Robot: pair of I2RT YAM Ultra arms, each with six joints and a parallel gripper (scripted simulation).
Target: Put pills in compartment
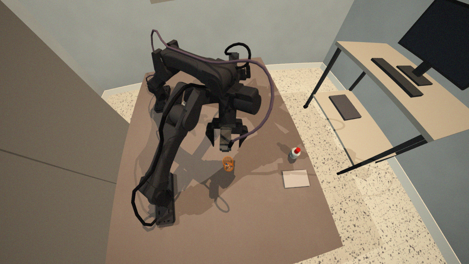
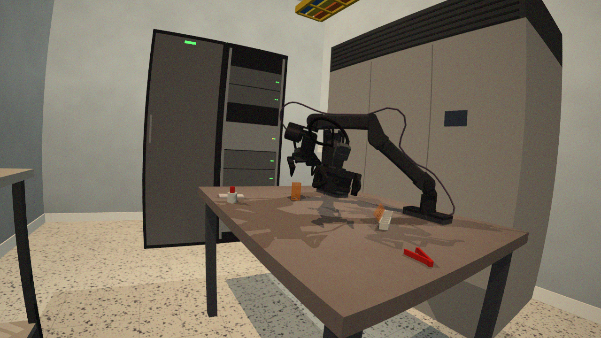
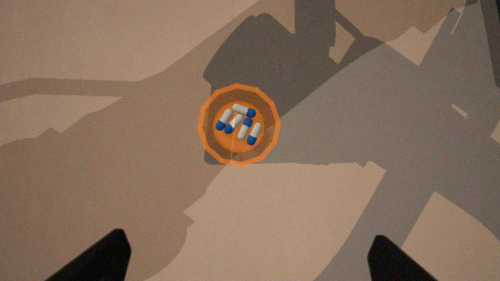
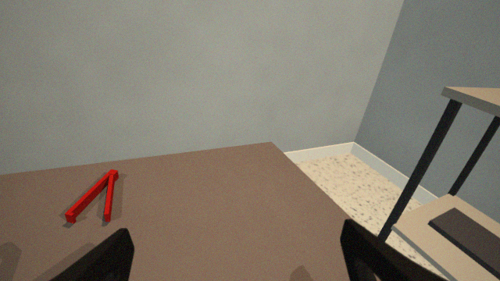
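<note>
An open orange pill bottle stands upright on the table. Several blue-and-white pills lie on its bottom. My left gripper is open and empty, pointing down above and a little to one side of the bottle. The white pill organizer stands on the table with its orange lids raised. Its day letters are not readable, and the arms hide it in the top view. My right gripper is open and empty, away from the bottle.
A white bottle with a red cap and a flat white pad lie beyond the pill bottle, near the table edge. A red V-shaped object lies at the opposite end. My left arm reaches across near the right arm.
</note>
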